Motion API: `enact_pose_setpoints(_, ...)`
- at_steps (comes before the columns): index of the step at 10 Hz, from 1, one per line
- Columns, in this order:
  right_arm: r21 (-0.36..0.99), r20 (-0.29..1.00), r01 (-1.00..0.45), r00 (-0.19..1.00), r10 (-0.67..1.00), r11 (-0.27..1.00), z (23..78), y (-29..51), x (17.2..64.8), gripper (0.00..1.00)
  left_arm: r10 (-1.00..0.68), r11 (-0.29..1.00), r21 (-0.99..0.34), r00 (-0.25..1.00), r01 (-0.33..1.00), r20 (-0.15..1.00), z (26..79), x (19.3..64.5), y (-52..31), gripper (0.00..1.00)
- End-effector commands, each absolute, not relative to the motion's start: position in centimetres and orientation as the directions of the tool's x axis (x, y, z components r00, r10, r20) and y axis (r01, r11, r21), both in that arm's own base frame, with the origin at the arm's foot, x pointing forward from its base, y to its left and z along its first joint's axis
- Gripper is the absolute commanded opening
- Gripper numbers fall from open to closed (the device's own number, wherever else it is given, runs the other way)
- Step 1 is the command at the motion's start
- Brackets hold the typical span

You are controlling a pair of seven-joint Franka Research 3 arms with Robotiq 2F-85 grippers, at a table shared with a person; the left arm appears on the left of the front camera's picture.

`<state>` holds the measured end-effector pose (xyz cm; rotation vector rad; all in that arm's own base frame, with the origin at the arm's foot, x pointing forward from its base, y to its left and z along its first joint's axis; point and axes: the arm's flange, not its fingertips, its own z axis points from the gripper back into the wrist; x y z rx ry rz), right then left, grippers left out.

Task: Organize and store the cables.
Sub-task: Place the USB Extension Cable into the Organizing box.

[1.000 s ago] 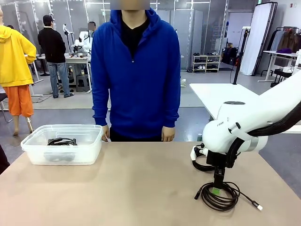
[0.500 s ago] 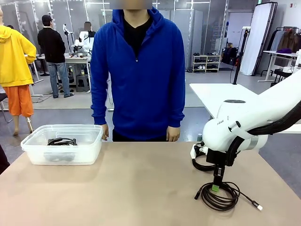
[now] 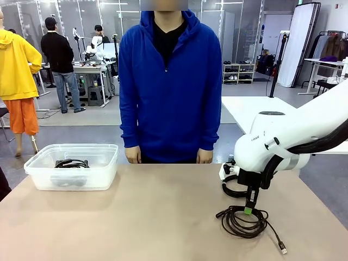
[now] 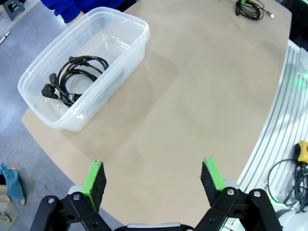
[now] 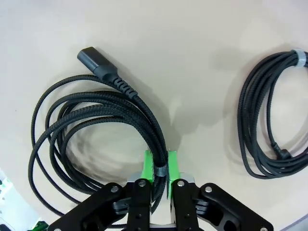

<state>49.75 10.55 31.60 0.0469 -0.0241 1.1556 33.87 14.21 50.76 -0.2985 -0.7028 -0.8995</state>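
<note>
My right gripper [image 3: 248, 210] points down at the table's right side, shut on the tied bundle of a coiled braided black cable [image 3: 242, 222]. In the right wrist view the green pads [image 5: 150, 169] pinch that bundle at its tie, and the coil [image 5: 91, 130] spreads to the left with its plug [image 5: 91, 57] at the top. A second coiled cable [image 5: 274, 120] [image 3: 227, 192] lies apart to the right, partly behind the arm in the front view. Another cable [image 4: 72, 77] lies in the clear bin [image 4: 139, 29]. My left gripper [image 4: 153, 177] hangs open high above the table.
The clear plastic bin [image 3: 103, 174] stands at the table's far left. A person in a blue hoodie [image 3: 171, 81] stands at the far edge, hands hanging down. Bare tabletop [image 3: 163, 217] stretches between the bin and the coils. The table's right edge runs close to the held cable.
My right gripper has shut on the braided coil, and the coil has shifted left with its loose end swinging toward the front. The person has stepped slightly right.
</note>
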Motion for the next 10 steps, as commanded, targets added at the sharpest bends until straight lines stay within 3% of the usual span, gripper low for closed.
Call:
enact_pose_setpoints(1, -0.017, 0.015, -0.903, 0.428, 0.903, 0.429, 32.7, 10.9, 49.3, 0.0, -0.613, 0.601, 0.054, 0.415, 0.798, 0.672, 50.8, 33.9, 14.2, 1.0)
enact_pose_setpoints(6, -0.059, 0.076, -0.861, 0.5, 0.862, 0.505, 42.0, 11.9, 48.0, 0.0, -0.613, 0.601, 0.054, 0.415, 0.798, 0.672, 50.8, 33.9, 14.2, 1.0)
enact_pose_setpoints(10, -0.073, 0.11, -0.849, 0.514, 0.851, 0.523, 44.2, 17.2, 47.4, 0.0, -0.613, 0.601, 0.054, 0.415, 0.798, 0.672, 50.8, 33.9, 14.2, 1.0)
